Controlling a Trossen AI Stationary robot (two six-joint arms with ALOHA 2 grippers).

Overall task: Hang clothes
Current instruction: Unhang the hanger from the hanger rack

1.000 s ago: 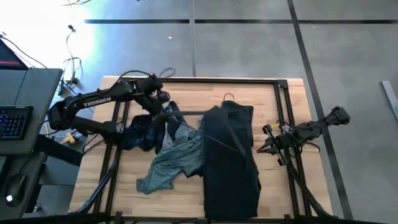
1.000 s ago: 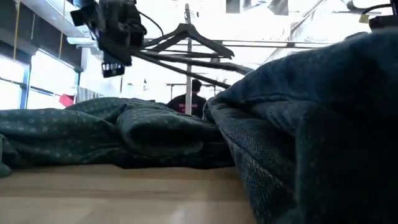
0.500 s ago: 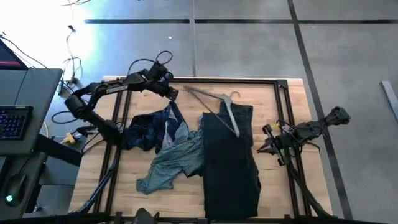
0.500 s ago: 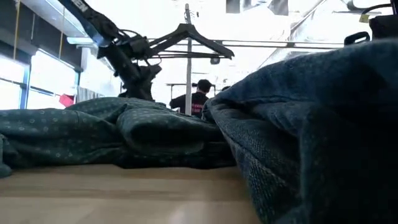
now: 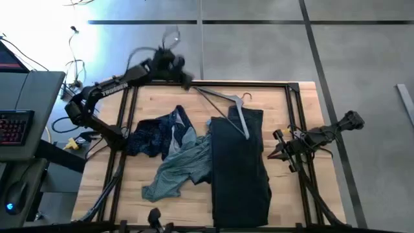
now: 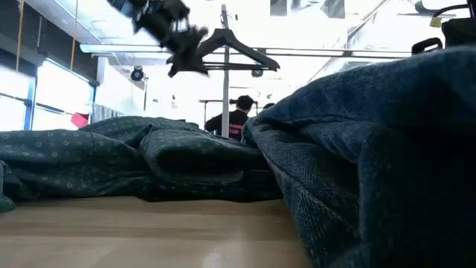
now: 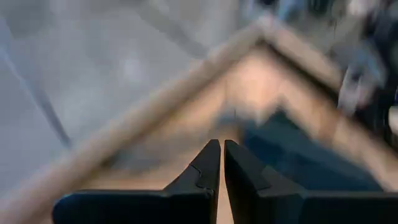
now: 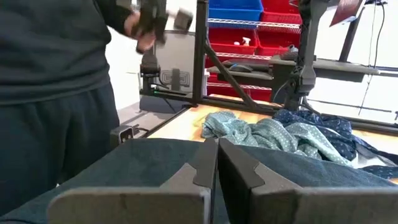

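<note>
Left gripper point(image 5: 186, 79), fingers closed, hovers empty near a hanger point(image 5: 226, 107) at the table's point(image 5: 284, 194) far edge; right gripper point(image 5: 274, 150), closed and empty, waits beside black trousers point(image 5: 240, 168).

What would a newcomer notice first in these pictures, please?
Three clothes lie on the table: black trousers right of centre, a teal shirt and a navy shirt to their left. The left gripper, raised at the far edge, is empty, near one end of a hanger.

A robotics lab or workshop: wire shelving with red and blue bins point(image 8: 245, 25), a grey concrete floor point(image 5: 259, 45), and a keyboard point(image 5: 14, 126) beside the wooden worktop point(image 5: 194, 107).
</note>
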